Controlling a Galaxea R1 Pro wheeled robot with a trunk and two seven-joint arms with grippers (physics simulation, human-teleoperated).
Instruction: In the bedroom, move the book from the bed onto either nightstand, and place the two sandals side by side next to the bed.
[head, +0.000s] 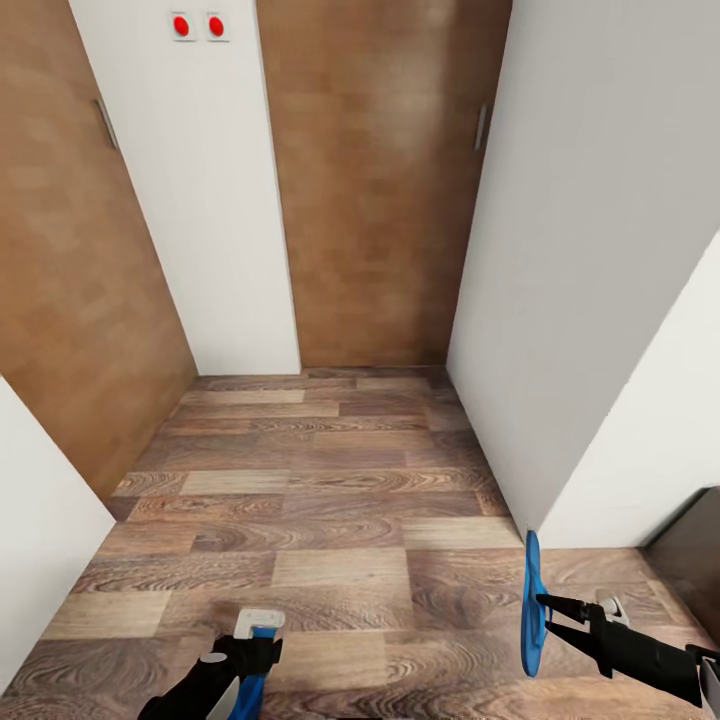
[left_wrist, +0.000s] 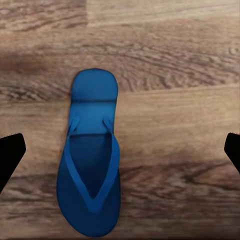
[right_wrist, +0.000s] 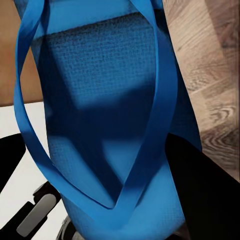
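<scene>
Right gripper (head: 548, 603) clamped on upright blue sandal (head: 532, 604), left gripper (left_wrist: 120, 150) spread wide above second sandal (left_wrist: 91, 155) lying flat on wood floor (head: 330, 500)

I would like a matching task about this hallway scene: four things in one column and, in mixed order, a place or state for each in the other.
Things:
1. sandal in the right pincer
2. sandal under the left pincer
3. red buttons
4. door straight ahead

Places or states:
A. brown wood, at the far end of the corridor
B. lying flat on the wooden floor, straps up
C. held on edge, above the floor
D. high on the white wall

Pairs: 1-C, 2-B, 3-D, 4-A
</scene>
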